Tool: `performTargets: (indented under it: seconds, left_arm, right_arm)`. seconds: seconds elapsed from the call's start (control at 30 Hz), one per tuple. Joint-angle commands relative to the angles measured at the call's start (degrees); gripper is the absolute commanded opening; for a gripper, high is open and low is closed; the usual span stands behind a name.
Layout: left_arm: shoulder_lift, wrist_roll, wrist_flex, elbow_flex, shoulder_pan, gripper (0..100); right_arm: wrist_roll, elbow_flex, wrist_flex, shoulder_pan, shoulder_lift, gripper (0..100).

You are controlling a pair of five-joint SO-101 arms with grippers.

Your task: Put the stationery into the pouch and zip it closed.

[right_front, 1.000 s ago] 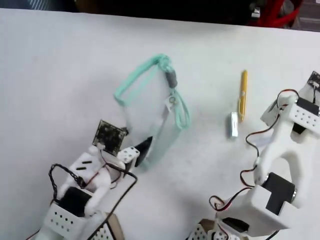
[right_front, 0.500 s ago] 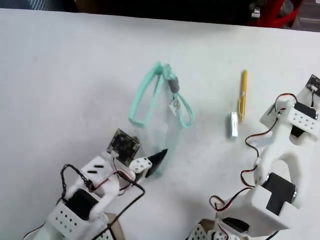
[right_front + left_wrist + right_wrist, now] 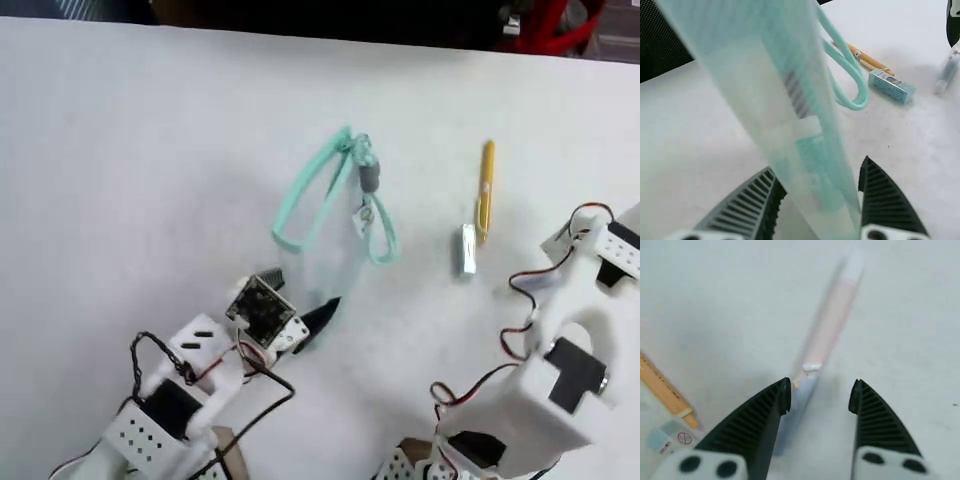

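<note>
Left gripper point(image 3: 820, 167): clamped on one end of the mint pouch point(image 3: 330, 215).
Right gripper point(image 3: 821, 385): fingers spread over a pink pen point(image 3: 832, 315).
High view: yellow pen point(image 3: 485, 190) just beside eraser point(image 3: 466, 250).

My white worktop point(image 3: 150, 150) is carrying the teal pouch point(image 3: 335, 215), with a yellow pencil point(image 3: 485, 185) and eraser point(image 3: 467, 250) lying just beside each other and a pink pen point(image 3: 832, 310) lying near them.

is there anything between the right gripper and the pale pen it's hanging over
Nothing visible does. The right gripper is open above the pen, which lies on bare table in line with the gap between the fingers. The yellow pencil lies off to one side, apart from both.
</note>
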Motion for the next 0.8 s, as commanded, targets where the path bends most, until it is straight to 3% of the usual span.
performTargets:
  seconds: [0.0, 0.53, 0.77]
  left_arm:
    - [-0.7, -0.5, -1.5, -0.4, 0.8, 23]
    - [-0.7, -0.5, -1.4, -0.4, 0.8, 23]
    - [-0.6, -0.5, -1.4, -0.4, 0.7, 23]
  right_arm:
    - [-0.4, -4.2, 0.3, 1.2, 2.1, 19.8]
    - [-4.3, -20.8, 10.1, 4.4, 13.6, 19.8]
    - [-4.6, -21.5, 6.5, 4.4, 13.8, 17.9]
